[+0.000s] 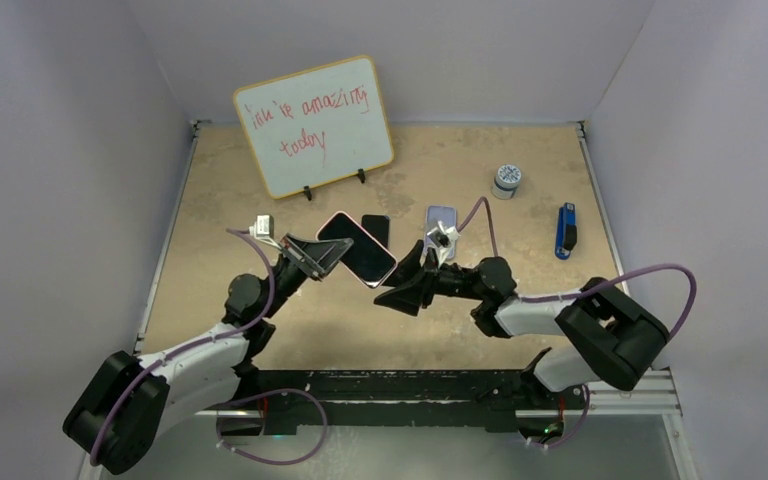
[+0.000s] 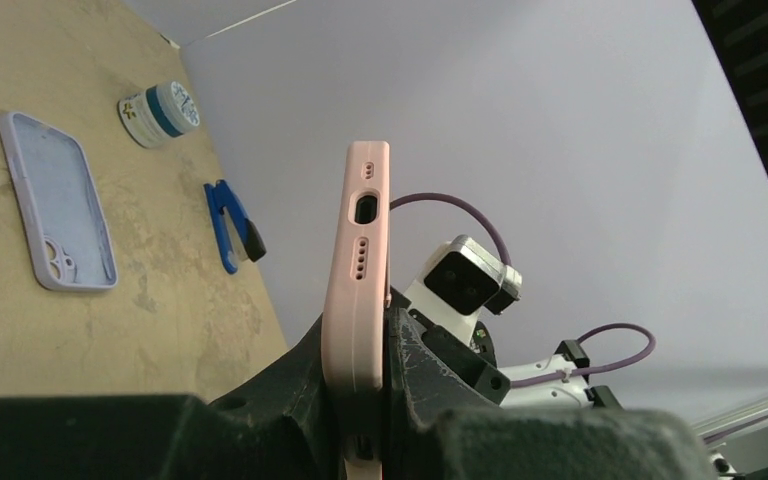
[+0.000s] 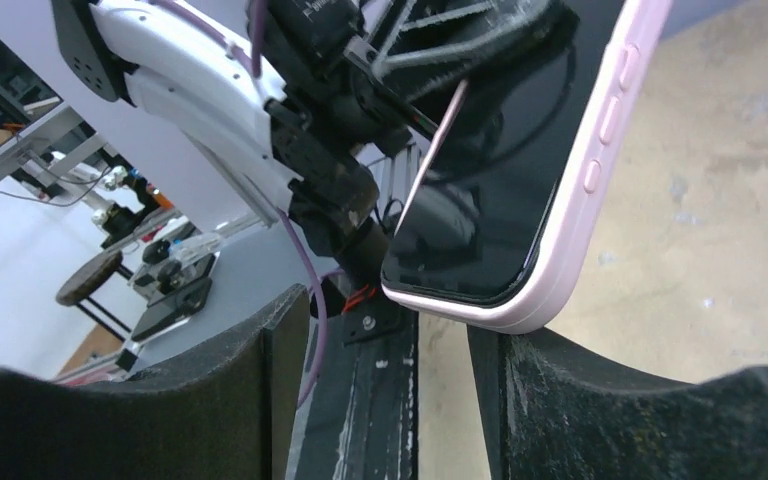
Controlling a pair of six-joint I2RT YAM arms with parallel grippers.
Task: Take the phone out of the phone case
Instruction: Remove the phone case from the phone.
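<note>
A phone (image 1: 365, 255) with a dark screen sits inside a pink phone case (image 1: 335, 222) and is held in the air, tilted, over the middle of the table. My left gripper (image 1: 322, 256) is shut on it: in the left wrist view the pink phone case (image 2: 360, 270) stands edge-on, clamped between both fingers of the left gripper (image 2: 370, 345). My right gripper (image 1: 388, 292) is open just below the phone's lower corner. In the right wrist view the phone (image 3: 490, 180) and the case edge (image 3: 585, 190) hang over the right finger (image 3: 570, 390), and nothing lies between the jaws of the right gripper (image 3: 390, 345).
A bare black phone (image 1: 376, 228) and an empty lilac case (image 1: 441, 221) lie on the table behind the grippers. A small white jar (image 1: 506, 180) and a blue stapler (image 1: 565, 230) lie at the right. A whiteboard (image 1: 315, 125) stands at the back.
</note>
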